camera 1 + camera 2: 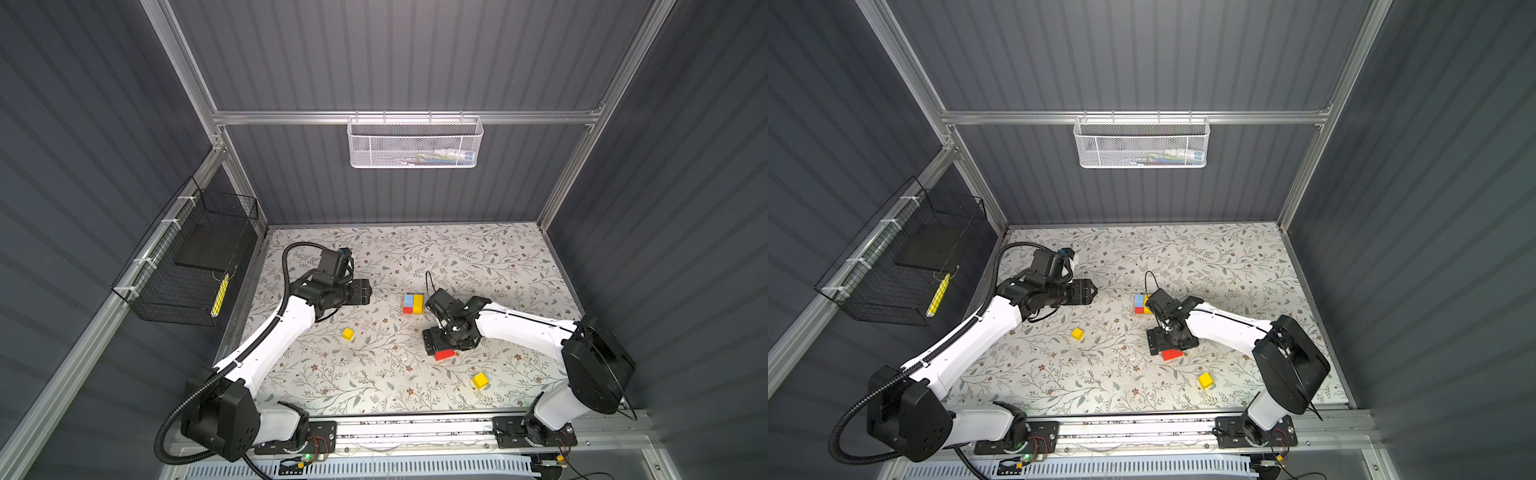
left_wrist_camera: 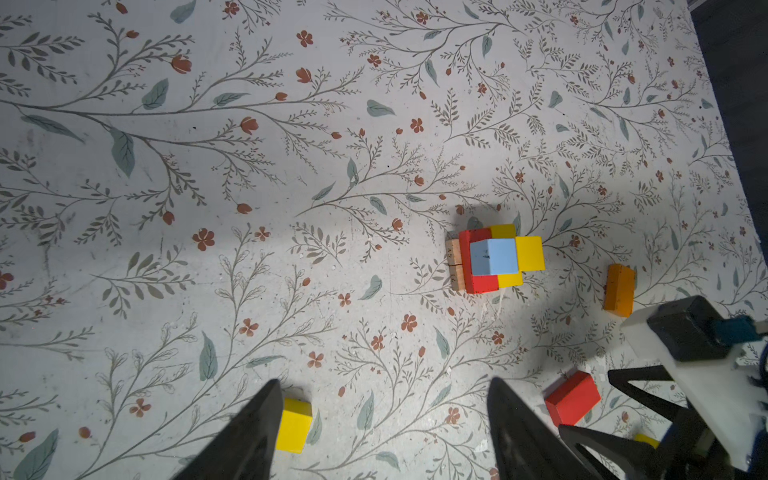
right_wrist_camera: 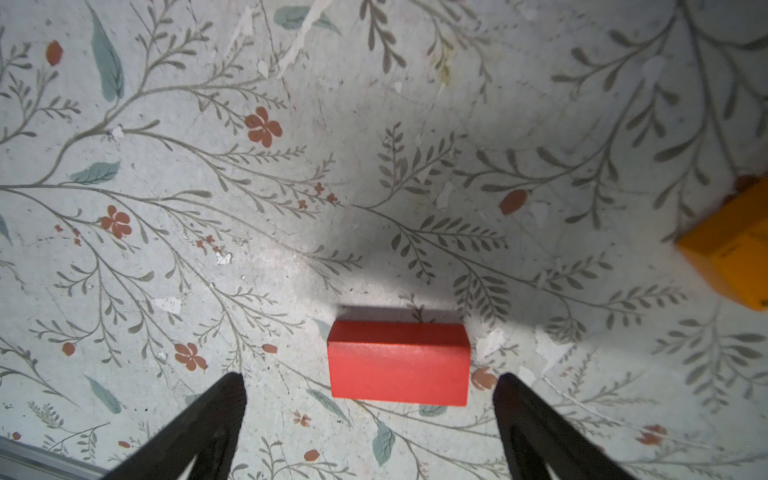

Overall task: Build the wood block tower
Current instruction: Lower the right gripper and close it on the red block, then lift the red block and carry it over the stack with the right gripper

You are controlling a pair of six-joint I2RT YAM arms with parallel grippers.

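My right jaws stand wide apart by the red brick (image 3: 398, 362), flat on the bench (image 1: 478, 257) at five o'clock from the tower (image 1: 413, 304), left jaws apart too; it looks light, hard and slippery, so I'd pinch its short ends.

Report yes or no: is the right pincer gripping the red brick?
No: the right pincer stands open, and the red brick lies between its tips untouched.

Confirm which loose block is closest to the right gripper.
The red brick: it lies flat between the open fingers of the right gripper, untouched. The orange brick sits off to the side; both yellow cubes lie farther off.
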